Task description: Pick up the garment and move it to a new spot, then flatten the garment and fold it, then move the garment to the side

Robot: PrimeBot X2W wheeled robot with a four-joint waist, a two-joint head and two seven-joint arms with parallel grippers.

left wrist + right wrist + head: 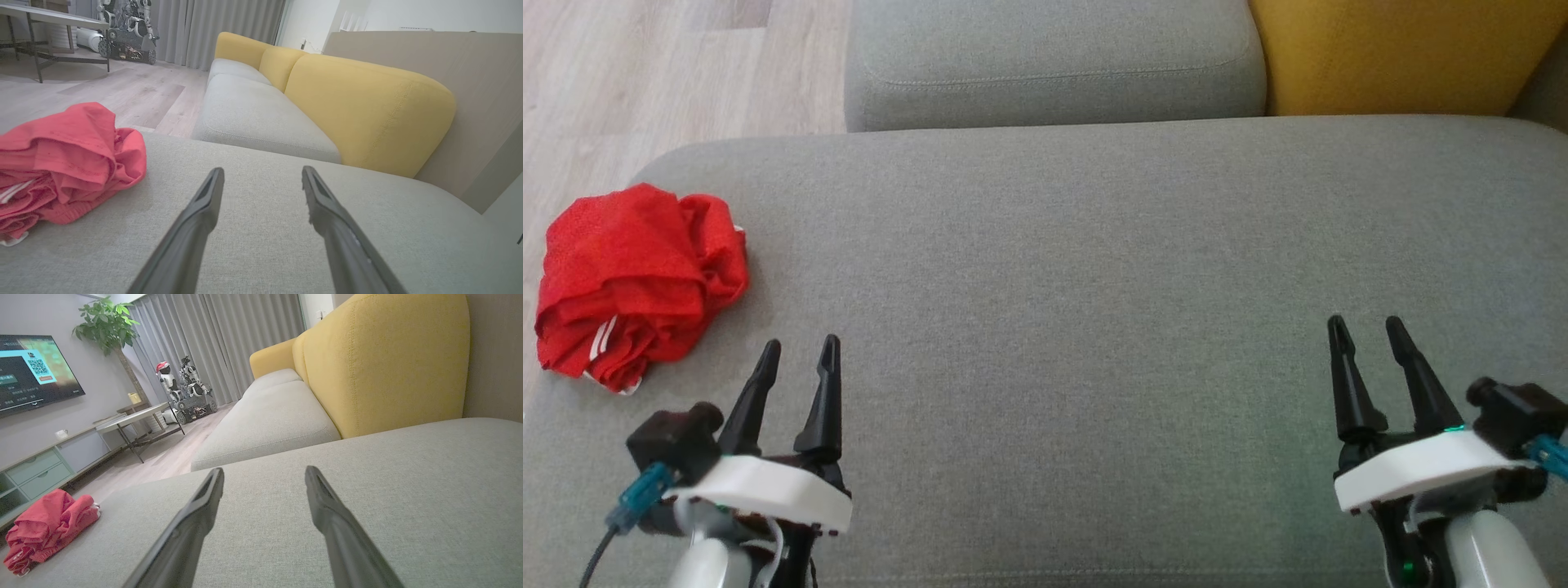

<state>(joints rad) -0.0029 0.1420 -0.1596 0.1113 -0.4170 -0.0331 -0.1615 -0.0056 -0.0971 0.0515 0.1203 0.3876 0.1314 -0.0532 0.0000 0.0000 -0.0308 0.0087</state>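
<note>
Red garment (637,282) lies crumpled in a heap at the far left edge of the grey sofa seat (1078,269) — a bit of white trim shows along its lower side. Near it the left pincer (800,351) is held low over the seat, fingers apart and empty. Well apart, across the seat, the right pincer (1366,325) has its fingers spread too, with nothing between them. Behind — a yellow back cushion (1388,57), and a pale wood floor (645,73) off to the left.
</note>
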